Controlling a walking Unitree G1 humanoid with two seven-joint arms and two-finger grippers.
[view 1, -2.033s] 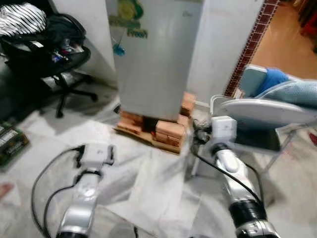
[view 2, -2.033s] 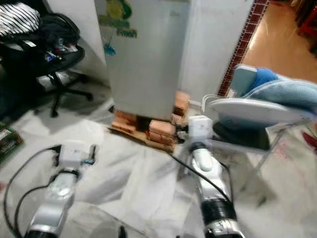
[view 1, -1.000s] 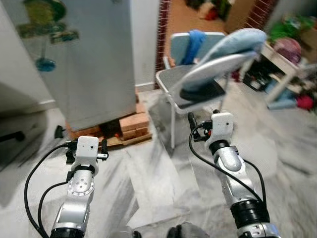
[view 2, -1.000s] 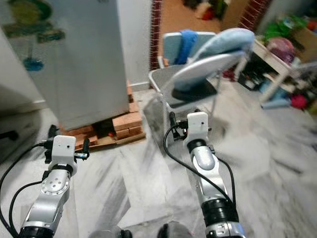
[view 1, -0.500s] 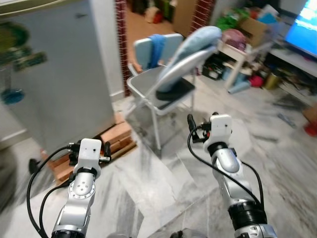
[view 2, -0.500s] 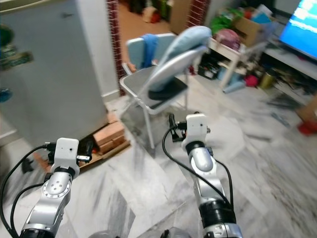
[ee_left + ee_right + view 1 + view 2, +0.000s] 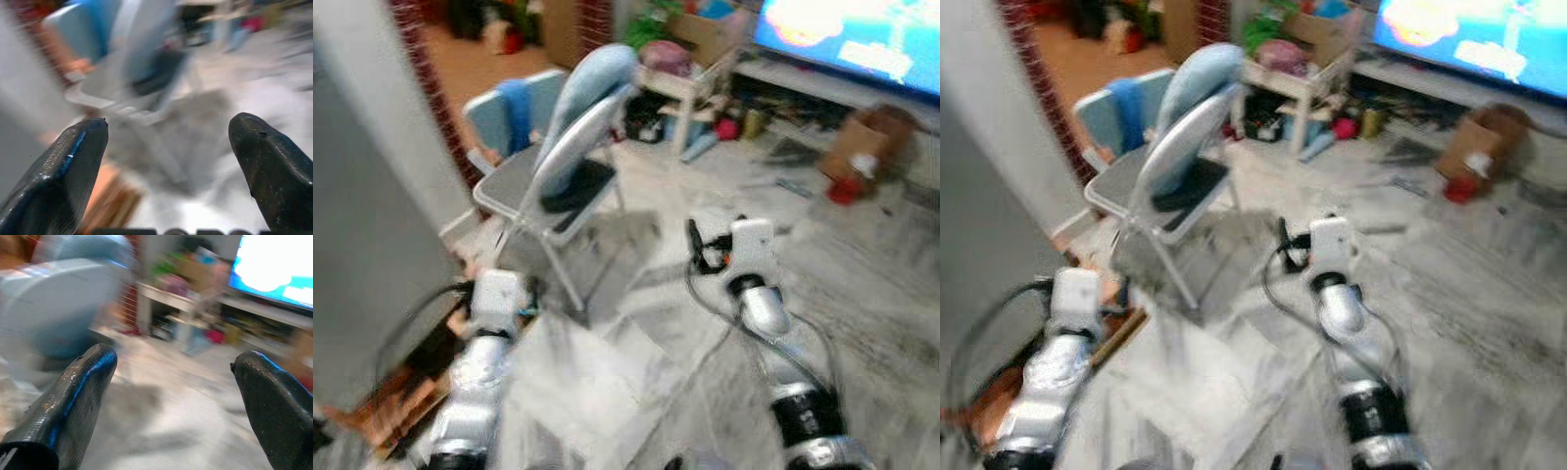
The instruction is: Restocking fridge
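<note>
Everything's smeared, so I can't read a single label or bit of writing. The fridge (image 7: pixel 357 245) sits at the far left edge, grey side only, on bricks (image 7: pixel 396 397). Left gripper (image 7: pixel 168 161) and right gripper (image 7: pixel 171 396) both have fingers spread wide with nothing between them, held out over the marble floor (image 7: pixel 862 294). A folding chair (image 7: pixel 548 166) sits ahead, with a lit TV (image 7: pixel 862 39) beyond.

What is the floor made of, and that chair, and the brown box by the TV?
The floor looks like polished marble or stone tile: pale grey with darker veins. The chair seems to have a painted metal frame, thin grey legs and a dark padded seat. The brown box looks like plain cardboard, matte. Blur leaves all three uncertain.
</note>
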